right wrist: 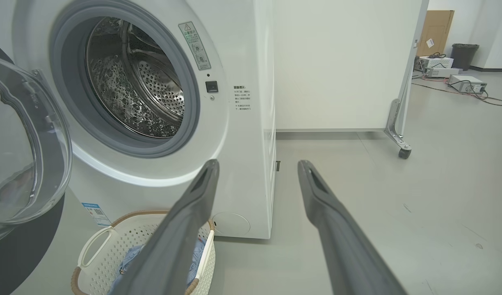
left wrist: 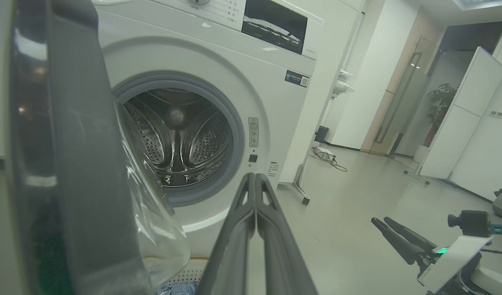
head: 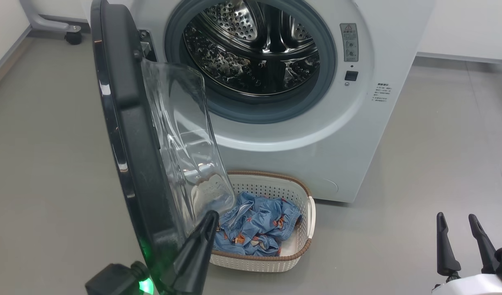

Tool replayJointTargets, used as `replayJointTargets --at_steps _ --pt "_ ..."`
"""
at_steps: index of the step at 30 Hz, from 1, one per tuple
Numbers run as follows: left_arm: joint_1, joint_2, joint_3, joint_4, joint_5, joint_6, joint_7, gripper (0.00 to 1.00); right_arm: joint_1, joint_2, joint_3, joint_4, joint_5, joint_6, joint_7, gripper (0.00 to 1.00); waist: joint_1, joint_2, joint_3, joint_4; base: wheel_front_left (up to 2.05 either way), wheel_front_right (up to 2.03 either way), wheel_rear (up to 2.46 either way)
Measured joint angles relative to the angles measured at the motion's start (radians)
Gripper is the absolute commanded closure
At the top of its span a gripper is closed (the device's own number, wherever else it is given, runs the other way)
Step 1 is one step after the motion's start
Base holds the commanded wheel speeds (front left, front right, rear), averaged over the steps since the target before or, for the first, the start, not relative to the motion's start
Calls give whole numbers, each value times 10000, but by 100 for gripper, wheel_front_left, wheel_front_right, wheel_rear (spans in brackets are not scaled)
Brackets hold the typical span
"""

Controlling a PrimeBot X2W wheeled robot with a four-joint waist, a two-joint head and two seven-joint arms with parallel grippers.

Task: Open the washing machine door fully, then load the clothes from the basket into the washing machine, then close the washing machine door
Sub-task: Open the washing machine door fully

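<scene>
Both arms reach forward: left jaws clenched empty beside the washing machine door [head: 128, 123], right jaws parted.

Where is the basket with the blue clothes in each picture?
Head view: basket at bottom middle, before the washing machine.
Left wrist view: a sliver at the bottom edge, left of middle.
Right wrist view: lower left corner.
Shared landmark: the steel drum opening above it.

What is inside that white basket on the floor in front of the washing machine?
Crumpled light-blue clothes with small orange figures. The left end of the basket is covered by the glass of the open door and the left gripper, so anything there is hidden.
</scene>
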Motion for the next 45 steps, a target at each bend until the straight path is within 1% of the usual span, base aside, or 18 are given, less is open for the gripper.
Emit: replayJointTargets --at_steps 2,7,12,18,21,24,28,32,37,45 --pt "257 0 -100 176 -207 0 259 100 0 31 21 29 -13 8 0 0 0 0 26 25 0 0 0" --pt "737 13 -134 671 -341 59 744 100 -3 48 -8 44 -25 10 0 0 0 0 113 120 0 0 0" --pt "755 -10 36 629 -370 226 752 100 -3 67 -17 81 -82 27 0 0 0 0 166 183 0 0 0" --pt "751 -46 339 612 -368 594 750 100 -19 102 -63 82 -86 42 0 0 0 0 190 253 0 0 0" --pt "747 -50 426 616 -370 696 757 100 -20 119 -151 79 -84 44 0 0 0 0 199 302 0 0 0" --pt "739 -73 428 621 -385 734 830 100 -20 134 -247 73 -84 92 0 0 1 0 223 405 0 0 0" --pt "721 -123 453 619 -410 993 821 100 -20 148 -295 63 -86 94 0 0 0 0 288 609 0 0 0" --pt "674 -155 520 623 -433 1164 727 100 -21 157 -316 58 -86 94 0 0 0 0 350 790 0 0 0" --pt "547 -217 543 658 -495 1317 602 100 -42 174 -303 48 -161 94 0 0 0 0 438 1015 0 0 0" --pt "403 -284 545 731 -545 1417 458 100 -85 182 -278 46 -232 96 0 0 0 0 622 1250 0 0 0"
